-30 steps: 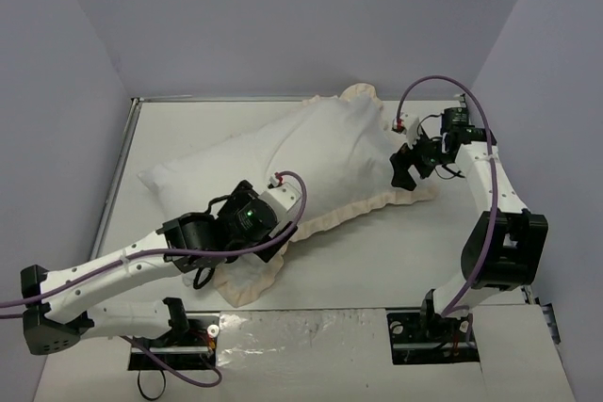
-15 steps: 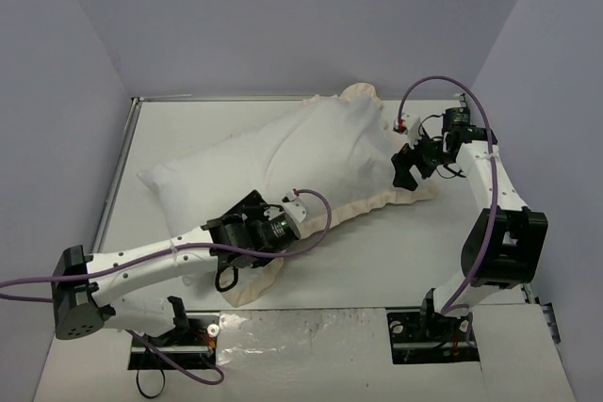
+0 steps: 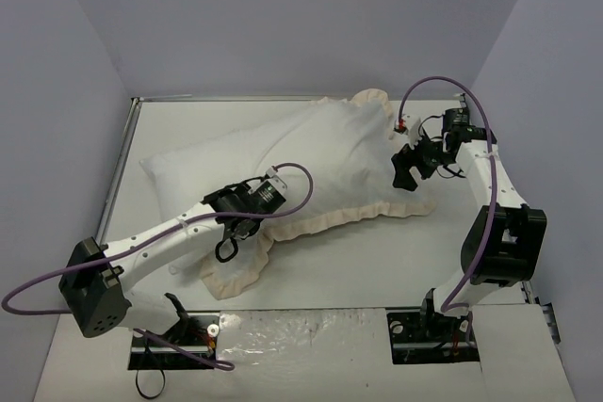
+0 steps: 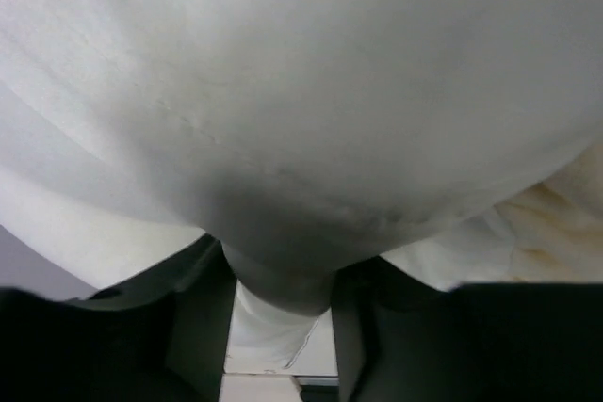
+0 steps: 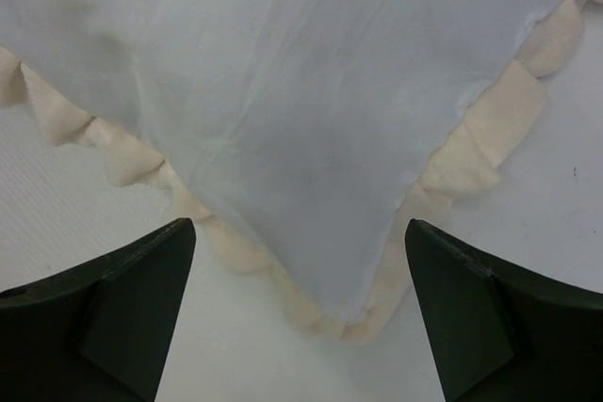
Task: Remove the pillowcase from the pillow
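Barely started: pillowcase point(image 3: 349, 152), white face up, lies diagonally across the table point(image 3: 311, 270) and sleeves most of the pillow point(image 3: 174, 176), whose bare end pokes toward the left edge. Left gripper point(image 4: 281, 306) pinches a plump white fold, likely pillow; right gripper point(image 5: 300, 233) hovers wide open over the case's frilled corner. Case opening and grey face are hidden.

The pillowcase point(image 4: 301, 91) filled the view. A white fold of it bulged between the left gripper point(image 4: 280, 280) fingers point(image 4: 193, 317), touching both. The cream frill point(image 4: 556, 223) lay right of that fold.
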{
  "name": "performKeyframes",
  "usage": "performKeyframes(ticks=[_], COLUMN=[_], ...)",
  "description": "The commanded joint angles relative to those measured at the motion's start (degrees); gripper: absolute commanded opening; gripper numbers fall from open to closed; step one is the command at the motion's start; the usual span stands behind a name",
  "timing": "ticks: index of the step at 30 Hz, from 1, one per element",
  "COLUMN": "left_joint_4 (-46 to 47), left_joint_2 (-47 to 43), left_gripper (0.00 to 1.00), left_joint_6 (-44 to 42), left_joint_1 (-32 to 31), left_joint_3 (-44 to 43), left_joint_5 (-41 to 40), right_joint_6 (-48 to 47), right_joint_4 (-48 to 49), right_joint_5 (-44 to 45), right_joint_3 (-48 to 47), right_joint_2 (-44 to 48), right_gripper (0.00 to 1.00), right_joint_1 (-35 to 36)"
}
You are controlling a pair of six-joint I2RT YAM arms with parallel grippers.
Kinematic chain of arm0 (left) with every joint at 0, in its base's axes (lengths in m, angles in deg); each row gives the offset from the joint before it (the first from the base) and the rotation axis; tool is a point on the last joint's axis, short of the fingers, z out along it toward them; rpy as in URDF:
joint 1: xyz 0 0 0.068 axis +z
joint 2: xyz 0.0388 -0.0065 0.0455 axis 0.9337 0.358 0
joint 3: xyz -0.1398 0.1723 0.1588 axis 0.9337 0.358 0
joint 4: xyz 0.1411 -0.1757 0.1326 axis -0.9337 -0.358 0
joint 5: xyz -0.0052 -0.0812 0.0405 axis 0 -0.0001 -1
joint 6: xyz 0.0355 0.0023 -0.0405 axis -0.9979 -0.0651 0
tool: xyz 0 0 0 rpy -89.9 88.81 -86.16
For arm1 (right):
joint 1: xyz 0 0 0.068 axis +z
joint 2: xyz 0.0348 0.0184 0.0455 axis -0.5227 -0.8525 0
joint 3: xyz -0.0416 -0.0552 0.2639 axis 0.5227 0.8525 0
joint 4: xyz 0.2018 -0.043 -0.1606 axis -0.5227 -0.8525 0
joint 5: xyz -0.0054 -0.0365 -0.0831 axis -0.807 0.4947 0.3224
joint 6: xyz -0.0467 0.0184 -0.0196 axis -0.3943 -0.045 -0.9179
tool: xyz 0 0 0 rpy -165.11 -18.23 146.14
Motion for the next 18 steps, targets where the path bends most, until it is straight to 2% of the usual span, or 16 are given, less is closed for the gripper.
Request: performKeyframes(ticks=[1, 2, 3, 5, 9, 13, 16, 18], left_joint_4=[1.81, 1.91, 2.17, 3.31, 4.02, 5.16, 6.04, 5.6], left_joint_2=[0.09, 0.09, 0.09, -0.52, -2.36, -6.49, -8.78, -9.57], left_gripper=[0.35, 0.28, 0.12, 0.02, 0.02, 0.02, 0.02, 0.02], left_joint_6=[-3.52, -3.7, -3.79, -4.14, -3.62, -1.16, 0.51, 1.39], left_joint_1=[2.51, 2.95, 3.3, 4.53, 6.03, 7.52, 9.45, 10.77], left_joint_3=[-0.95, -1.12, -1.39, -1.48, -2.53, -5.07, -6.04, -7.1], left_joint_5=[3.27, 3.46, 3.46, 4.07, 6.61, 10.57, 13.73, 14.96], right_joint_6=[0.36, 0.45, 0.63, 2.46, 7.83, 10.56, 7.23, -0.93], right_joint_4=[-2.04, -2.04, -2.13, -1.96, -3.09, -3.01, -3.62, -6.43], right_joint_5=[-1.69, -1.96, -2.65, -3.01, -5.82, -3.64, -2.84, -3.54], right_joint_3=[-0.6, -0.6, -0.69, -0.78, -1.22, -0.08, 2.03, 2.74], right_joint_2=[0.6, 0.6, 0.78, 1.04, 1.3, 2.79, 4.38, 5.08], right_gripper=[0.89, 0.9, 0.89, 0.89, 0.89, 0.92, 0.96, 0.99], right_joint_1=[-0.37, -0.37, -0.28, -0.28, -0.2, 1.65, 2.09, 2.44])
